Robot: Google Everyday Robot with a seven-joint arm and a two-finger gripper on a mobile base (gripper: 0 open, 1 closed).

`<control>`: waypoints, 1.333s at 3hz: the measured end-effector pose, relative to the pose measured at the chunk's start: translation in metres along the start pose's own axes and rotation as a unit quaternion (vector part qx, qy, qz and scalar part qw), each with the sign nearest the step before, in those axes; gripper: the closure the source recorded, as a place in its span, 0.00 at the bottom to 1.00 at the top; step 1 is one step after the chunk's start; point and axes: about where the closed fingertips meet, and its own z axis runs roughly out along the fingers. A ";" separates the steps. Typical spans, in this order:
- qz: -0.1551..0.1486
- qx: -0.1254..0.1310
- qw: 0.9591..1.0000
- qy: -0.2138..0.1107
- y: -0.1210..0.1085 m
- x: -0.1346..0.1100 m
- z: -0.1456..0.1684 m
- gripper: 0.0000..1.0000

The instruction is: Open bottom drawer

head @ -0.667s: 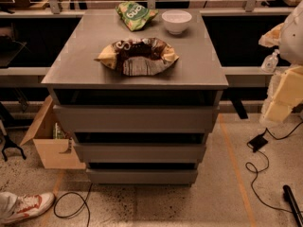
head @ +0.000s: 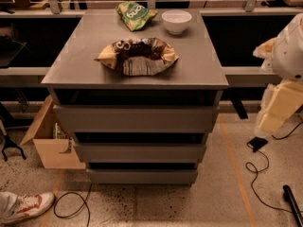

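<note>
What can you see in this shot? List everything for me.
cabinet: one, grey, centre of the floor
top drawer: one, grey, highest in the cabinet front
middle drawer: one, grey, under the top drawer
bottom drawer: one, grey, lowest, just above the floor
brown bag: one, brown, crumpled open, middle of the cabinet top
green bag: one, green, back of the cabinet top
bowl: one, white, back right, beside the green bag
cardboard box: one, tan, floor left of the cabinet
shoe: one, white and red, bottom left corner
cables: at least two, black, floor left and right
arm: one, white and cream, right edge
gripper: one, wide open, right edge
</note>
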 end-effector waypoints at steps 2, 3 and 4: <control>-0.008 -0.028 0.998 -0.058 0.033 0.008 0.101 0.00; -0.004 -0.038 0.995 -0.096 0.047 0.006 0.148 0.00; -0.004 -0.038 0.995 -0.096 0.047 0.006 0.148 0.00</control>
